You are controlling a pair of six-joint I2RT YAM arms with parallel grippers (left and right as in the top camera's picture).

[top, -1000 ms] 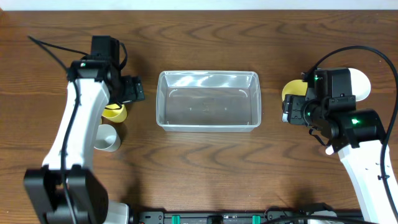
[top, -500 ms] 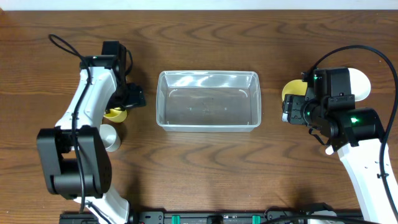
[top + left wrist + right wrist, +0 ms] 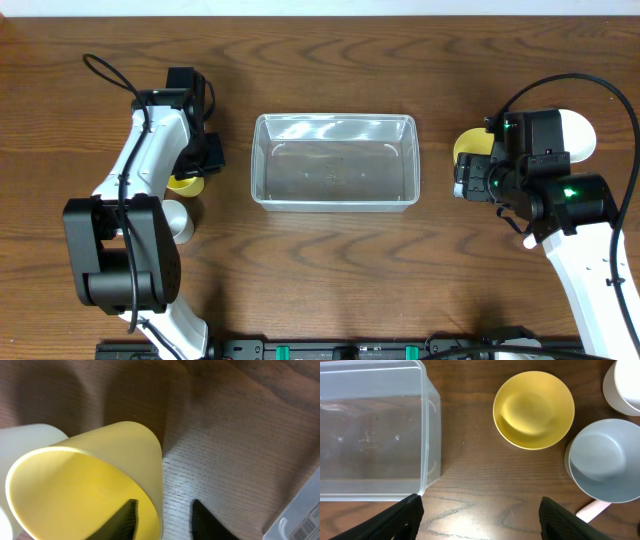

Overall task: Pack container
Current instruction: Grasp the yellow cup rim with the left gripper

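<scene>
Your left gripper [image 3: 162, 520] straddles the yellow cup's [image 3: 85, 475] wall near the table's [image 3: 330, 60] left edge. Its jaws are apart, one finger inside and one outside, not yet pinching. The white cup [image 3: 172, 220] sits just beside it, so a skewed closing could tip or drag both. The container [image 3: 334, 203] lies mid-table, empty, with bare wood all round. Your right gripper [image 3: 480, 515] hangs wide open between the container's right wall and the yellow bowl [image 3: 533, 410]. Two pale bowls [image 3: 602, 460] crowd the right edge there, so lift straight.
</scene>
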